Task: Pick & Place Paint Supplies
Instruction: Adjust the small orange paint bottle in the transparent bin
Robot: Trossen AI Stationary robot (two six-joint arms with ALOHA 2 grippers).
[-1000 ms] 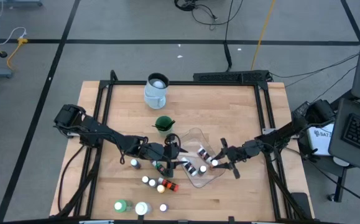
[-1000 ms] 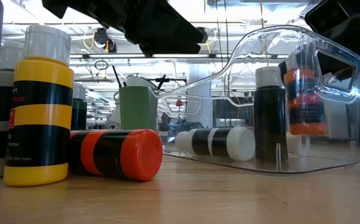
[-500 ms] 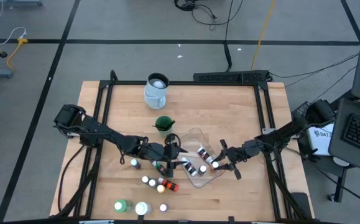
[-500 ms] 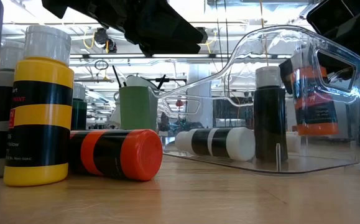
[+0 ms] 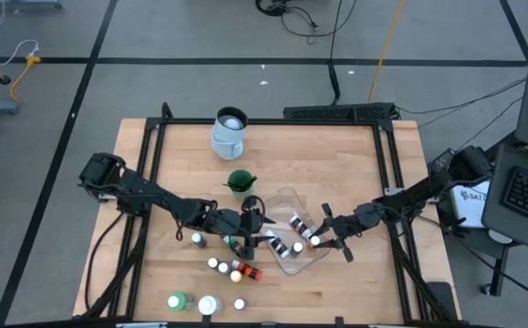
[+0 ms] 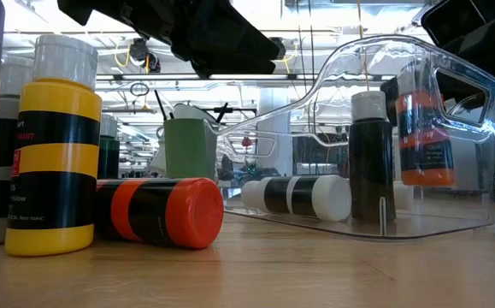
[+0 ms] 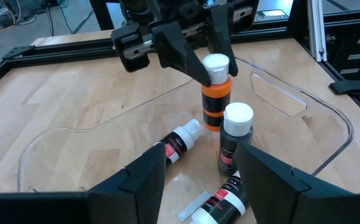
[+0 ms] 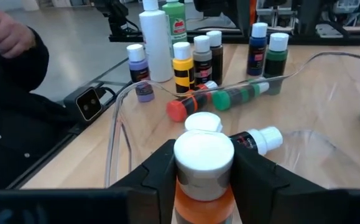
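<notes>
Two dark arms reach over the wooden worktop [image 5: 336, 164] toward a clear plastic tub [image 5: 286, 205] near its middle. The right end effector [image 5: 316, 238] is closed on an orange paint bottle [image 7: 216, 93] with a white cap, holding it upright inside the tub; in the low view the bottle's base hangs clear of the tub floor. Beside it in the tub a dark paint bottle [image 7: 234, 138] stands upright, and two more white-capped bottles [image 7: 176, 143] lie on their sides on the tub floor.

The left end effector [image 5: 250, 226] sits at the tub's left edge with its fingers [image 7: 136, 186] spread apart and nothing between them.

Outside the tub, a yellow bottle [image 6: 52, 154] stands upright; its label carries small white print too small to read. A white-capped orange-red bottle [image 6: 157, 211] lies on its side just beside it. Further small bottles stand in a group near the worktop's front edge, along with a larger green bottle [image 5: 178, 301] and a white bottle [image 5: 209, 305]. The green bottle's label shows a red mark in the right wrist view, but the words cannot be made out.

A green cup [image 5: 239, 182] holding thin dark brushes stands behind the tub, and a pale jug [image 5: 229, 132] sits well behind that. A person's dark sleeve [image 8: 12, 106] shows beyond the worktop.
</notes>
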